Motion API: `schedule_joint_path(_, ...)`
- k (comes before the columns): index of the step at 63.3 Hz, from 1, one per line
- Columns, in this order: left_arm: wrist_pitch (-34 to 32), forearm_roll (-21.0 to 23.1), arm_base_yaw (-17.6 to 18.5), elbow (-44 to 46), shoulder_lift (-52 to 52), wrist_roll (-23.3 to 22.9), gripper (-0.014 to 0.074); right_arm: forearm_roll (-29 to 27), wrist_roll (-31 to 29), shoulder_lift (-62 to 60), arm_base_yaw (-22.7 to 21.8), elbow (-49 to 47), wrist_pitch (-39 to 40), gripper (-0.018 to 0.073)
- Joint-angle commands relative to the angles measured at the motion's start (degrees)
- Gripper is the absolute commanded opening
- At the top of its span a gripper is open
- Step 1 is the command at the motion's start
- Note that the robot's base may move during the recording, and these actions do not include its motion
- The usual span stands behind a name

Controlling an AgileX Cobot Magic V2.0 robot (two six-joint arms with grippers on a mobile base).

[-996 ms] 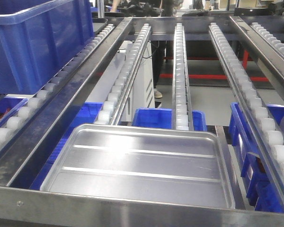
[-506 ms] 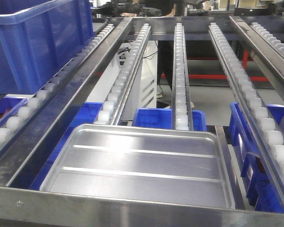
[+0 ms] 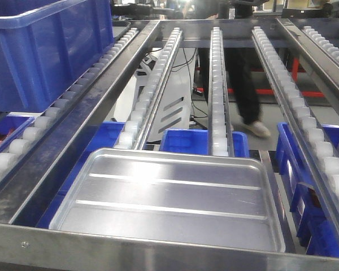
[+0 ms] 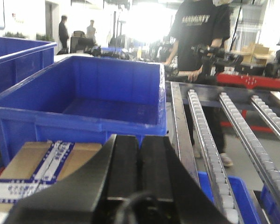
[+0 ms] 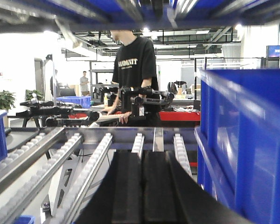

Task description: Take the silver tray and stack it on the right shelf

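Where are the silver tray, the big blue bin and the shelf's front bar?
silver tray (image 3: pixel 169 195): front view, floor between its ribs.
blue bin (image 3: pixel 51 56): front view, its side wall.
front bar (image 3: pixel 101 255): front view, its flat face.

Overhead glare blooms on the silver tray (image 3: pixel 169 203); backlight burns white behind my left pincer (image 4: pixel 140 144), itself dark and out of focus.

Matte black jaws, flat pads (image 4: pixel 123 172)
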State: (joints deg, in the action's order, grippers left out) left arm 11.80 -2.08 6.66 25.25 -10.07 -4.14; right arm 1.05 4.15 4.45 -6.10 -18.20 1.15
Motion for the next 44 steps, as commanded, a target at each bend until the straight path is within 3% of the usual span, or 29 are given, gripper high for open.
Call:
schedule_joint_path(1, 1.6, 1.2, 1.1, 8.2, -6.3, -0.1, -0.0092, 0.6, -0.5, 5.8, 0.3, -6.3, 1.9, 0.0050)
schedule_joint_path(12, 9.3, 2.8, 6.9, 19.9, -20.6, -0.1, -0.0090, 0.6, -0.5, 16.7, 3.9, -13.9, -4.2, 0.0058)
schedule_joint_path(17, 10.8, 2.8, 10.8, 22.6, -26.3, 0.4, -0.0086, 0.5, -0.5, 21.0, 7.3, -16.6, -6.6, 0.0111)
schedule_joint_path(22, 11.8, 2.8, 15.5, 24.1, -31.6, 2.2, 0.0006, 0.5, -0.5, 24.2, 11.5, -18.9, -9.6, 0.0202)
schedule_joint_path(32, 13.8, 3.1, 23.7, 25.0, -39.2, 2.2, 0.0305, -0.5, -0.5, 30.0, 22.1, -21.4, -15.7, 0.0414)
schedule_joint_path(38, 13.8, 5.9, 27.7, 25.0, -43.4, 2.2, 0.0326, -4.5, -0.5, 34.0, 28.5, -21.4, -18.8, 0.0474)
schedule_joint_path(44, 13.7, 7.6, 30.3, 25.0, -46.3, 2.2, 0.0326, -8.0, -0.5, 38.1, 32.9, -21.4, -20.9, 0.0478)
